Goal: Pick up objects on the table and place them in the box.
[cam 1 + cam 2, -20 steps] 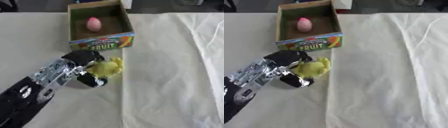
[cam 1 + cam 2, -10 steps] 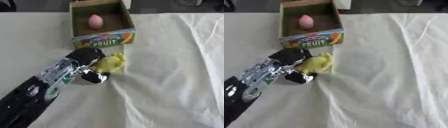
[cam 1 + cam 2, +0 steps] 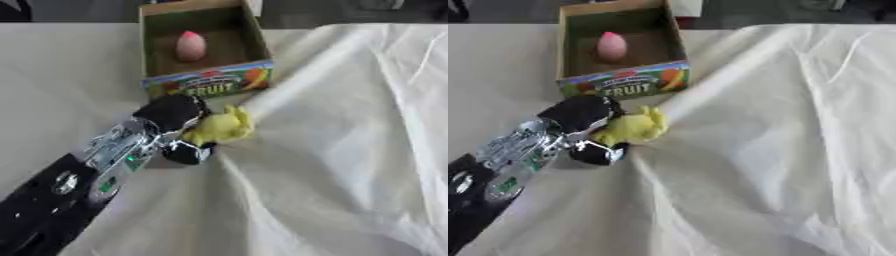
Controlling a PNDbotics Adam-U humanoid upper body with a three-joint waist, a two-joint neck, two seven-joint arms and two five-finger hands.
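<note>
Yellow toy (image 3: 220,127) nearer box (image 3: 210,88)

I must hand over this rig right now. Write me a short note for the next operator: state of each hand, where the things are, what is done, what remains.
Left hand: shut on the yellow soft toy, just in front of the fruit box, over the white cloth.
Right hand: not in view.
Done: a pink egg-shaped object already lies inside the box.
Left: carry the yellow toy over the front wall of the box and release it inside. The cloth is bunched up beside the toy, so check that it is not caught in the grip. No other loose objects show on the table.
</note>
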